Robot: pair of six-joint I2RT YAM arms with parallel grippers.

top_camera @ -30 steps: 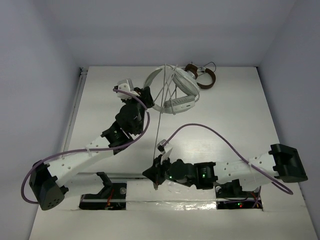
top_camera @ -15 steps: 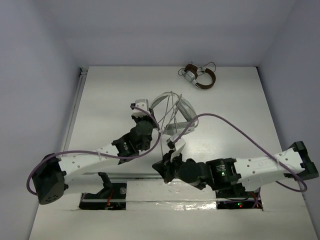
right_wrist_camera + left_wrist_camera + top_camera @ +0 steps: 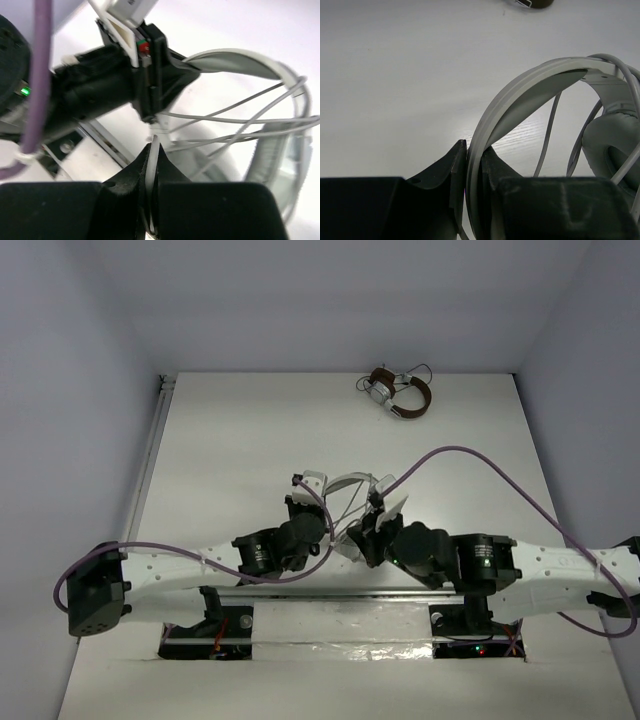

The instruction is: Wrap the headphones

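Observation:
The white headphones (image 3: 350,483) hang above the table's near middle, held between both arms. My left gripper (image 3: 322,504) is shut on the wide headband (image 3: 520,90); in the left wrist view the band runs up from between the jaws (image 3: 472,160) to a padded earcup (image 3: 615,150). The thin grey cable (image 3: 549,135) crosses the headband in several loops (image 3: 240,120). My right gripper (image 3: 366,526) is shut on a white length of the cable (image 3: 155,150), just in front of the left gripper (image 3: 150,75). The earcups are mostly hidden in the top view.
The small brown-and-silver headphones (image 3: 398,393) with a dark cord lie at the table's far edge, and they show at the top edge of the left wrist view (image 3: 530,2). A metal rail (image 3: 300,590) runs along the near edge. Purple arm cables (image 3: 480,465) arc over the table.
Both arms have brought the white headphones from the far side of the table toward the near middle. The right gripper has risen and closed in beside the left gripper.

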